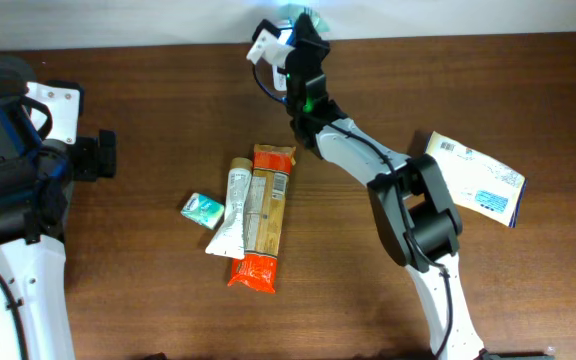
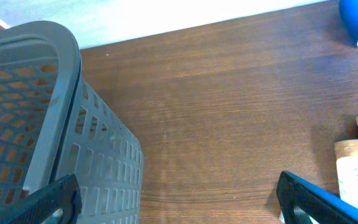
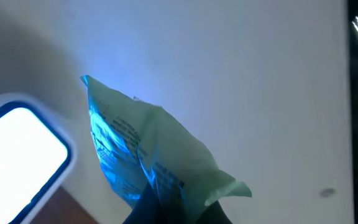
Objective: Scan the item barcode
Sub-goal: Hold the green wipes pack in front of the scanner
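Low in the right wrist view: the right claw (image 3: 169,210) is pinched fully shut on the bottom edge of a green packet (image 3: 148,155).
Mid-frame, same view: the packet stands upright, its printed face lit blue against a pale wall.
Left edge, same view: a scanner (image 3: 17,146) with a white face and blue rim sits just beside the packet; whether they touch cannot be told.
Overhead, top centre: the right arm reaches to the far edge of the table (image 1: 168,100), its claw in a bluish glow next to the scanner.
Overhead, middle: an orange-and-tan packet and a white tube (image 1: 230,212) lie together, with a small teal packet (image 1: 202,208) at their left.
Overhead, right: a white-and-blue pouch (image 1: 478,180) lies flat.
Overhead, left: the left claw (image 1: 108,156) is well apart from the pile.
Left wrist view: the left claw is spread wide and empty, with a grey basket (image 2: 55,118) at the left.
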`<state>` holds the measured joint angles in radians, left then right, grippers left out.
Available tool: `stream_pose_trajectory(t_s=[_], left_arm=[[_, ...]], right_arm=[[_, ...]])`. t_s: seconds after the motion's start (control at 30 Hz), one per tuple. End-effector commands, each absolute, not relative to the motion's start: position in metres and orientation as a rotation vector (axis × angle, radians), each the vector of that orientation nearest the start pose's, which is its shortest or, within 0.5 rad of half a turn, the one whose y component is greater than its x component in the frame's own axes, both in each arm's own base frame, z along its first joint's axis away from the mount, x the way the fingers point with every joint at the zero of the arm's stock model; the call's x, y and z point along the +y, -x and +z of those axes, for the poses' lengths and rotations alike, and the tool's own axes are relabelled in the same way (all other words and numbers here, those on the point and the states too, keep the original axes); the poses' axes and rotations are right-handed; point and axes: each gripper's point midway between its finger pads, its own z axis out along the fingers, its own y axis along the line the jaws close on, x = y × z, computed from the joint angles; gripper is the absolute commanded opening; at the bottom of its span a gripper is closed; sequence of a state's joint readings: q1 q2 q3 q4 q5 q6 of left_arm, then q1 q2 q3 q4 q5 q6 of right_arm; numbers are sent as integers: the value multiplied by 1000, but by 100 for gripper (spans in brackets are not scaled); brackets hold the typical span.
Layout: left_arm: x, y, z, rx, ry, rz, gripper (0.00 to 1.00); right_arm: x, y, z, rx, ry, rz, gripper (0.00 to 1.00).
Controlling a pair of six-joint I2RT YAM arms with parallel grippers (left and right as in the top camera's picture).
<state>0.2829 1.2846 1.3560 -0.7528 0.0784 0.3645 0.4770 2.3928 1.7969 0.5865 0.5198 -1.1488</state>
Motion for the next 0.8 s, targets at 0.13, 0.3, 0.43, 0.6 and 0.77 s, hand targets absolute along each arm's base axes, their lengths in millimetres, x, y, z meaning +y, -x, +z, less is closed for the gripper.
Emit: stream_pose_trajectory(t_s=[0.13,0.3,0.43,0.6,0.77], left_arm=[[92,-366,291,2252,-153,259,99],[92,-366,291,2251,-153,259,99],[92,-366,291,2251,-153,259,99],[92,-366,291,2252,-153,259,99],[92,-366,291,2251,-153,259,99]], right_arm=[[238,-643,205,1353,914,-905,4],[234,-647,186,1363,945,-927,4],[231,-649,183,1367,945,-929,4],[220,-653,183,1376,936,-940,4],[219,-655,182,1368,945,-930,4]])
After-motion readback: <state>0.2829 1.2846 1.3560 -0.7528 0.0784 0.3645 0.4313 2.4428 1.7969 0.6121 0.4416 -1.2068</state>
